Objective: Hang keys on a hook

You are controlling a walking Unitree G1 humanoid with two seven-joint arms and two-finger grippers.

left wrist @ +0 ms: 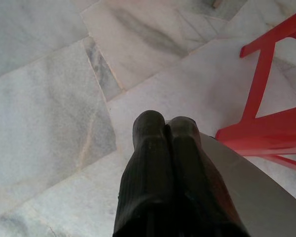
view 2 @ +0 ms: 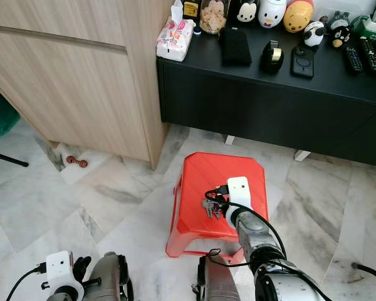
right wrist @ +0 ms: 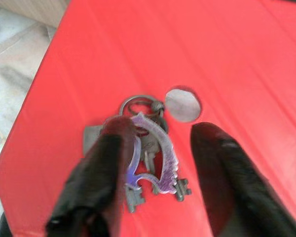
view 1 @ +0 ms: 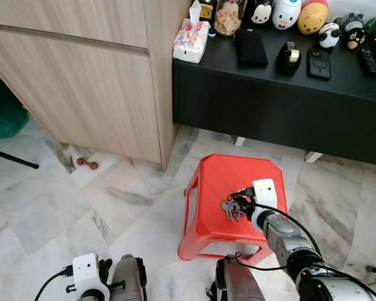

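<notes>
Pale grey-veined marble tiles [view 1: 44, 207] run under me, meeting a light wood-grain cabinet [view 1: 81, 81] and a low black console [view 1: 282, 94] against the wall. On the console I count one soft tissue pack [view 1: 191, 41], one flat black wallet [view 1: 250, 48], one black phone [view 1: 318, 63], one tape dispenser [view 1: 289, 58], two remotes at the far edge, and a row of rounded toy figures. A small brown dumbbell-shaped object [view 1: 86, 164] lies on the floor by the cabinet.

One glossy red plastic stool [view 1: 222, 182], square-topped with a round hole in the seat, stands before me. On its seat lies one bunch of keys [right wrist: 148, 153]: several dull metal keys on a ring with a purple wing-shaped charm. My right gripper [right wrist: 158, 168] is down over them, its two ribbed black fingers spread apart, one on each side of the bunch, holding nothing. My left gripper [left wrist: 165, 131] hangs low beside the stool's leg, its two fingers pressed together, empty.
</notes>
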